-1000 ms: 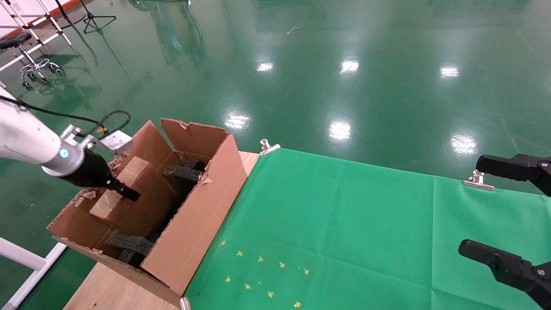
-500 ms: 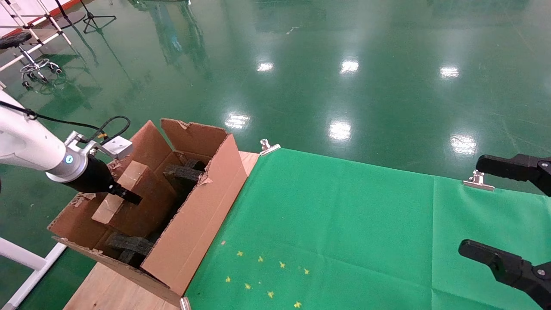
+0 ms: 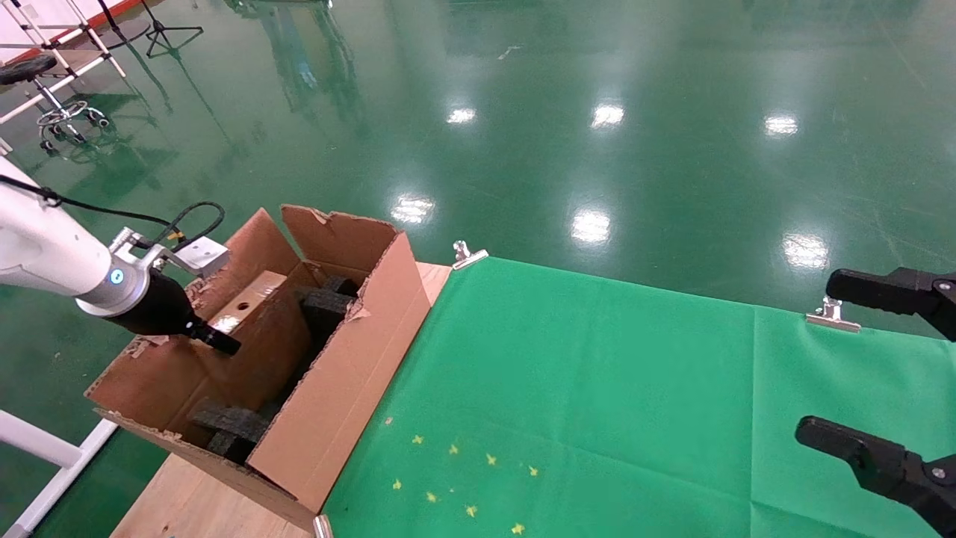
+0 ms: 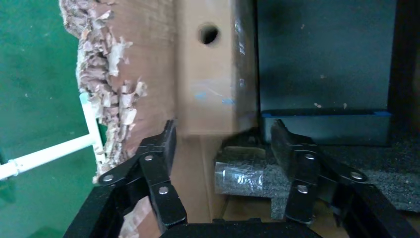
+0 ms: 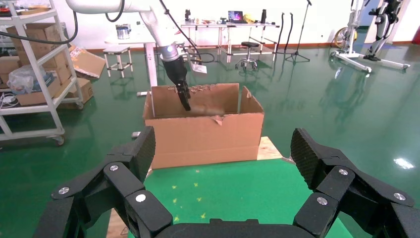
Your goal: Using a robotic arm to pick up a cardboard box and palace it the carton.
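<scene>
The small taped cardboard box (image 3: 250,299) is still dropping inside the large torn carton (image 3: 351,359), against its left wall, with the round hole facing up. In the left wrist view the box (image 4: 205,74) is just beyond my fingertips and is not held. My left gripper (image 3: 220,344), on the white arm, hangs inside the carton's left side, open and empty (image 4: 223,131). Black foam blocks (image 3: 328,302) sit in the carton. My right gripper (image 3: 840,359) is parked at the right edge, open and empty (image 5: 225,144).
A green cloth (image 3: 597,388) covers the table right of the carton, held by metal clips (image 3: 467,255) (image 3: 830,314). Bare wood (image 3: 187,501) shows at the table's front left. A white frame (image 3: 45,456) stands below my left arm. A stool (image 3: 45,97) is far back left.
The box has dropped from my left gripper and is still moving lower in the carton with its holed face up. The left gripper has opened and stayed nearly in place. The right arm has not moved.
</scene>
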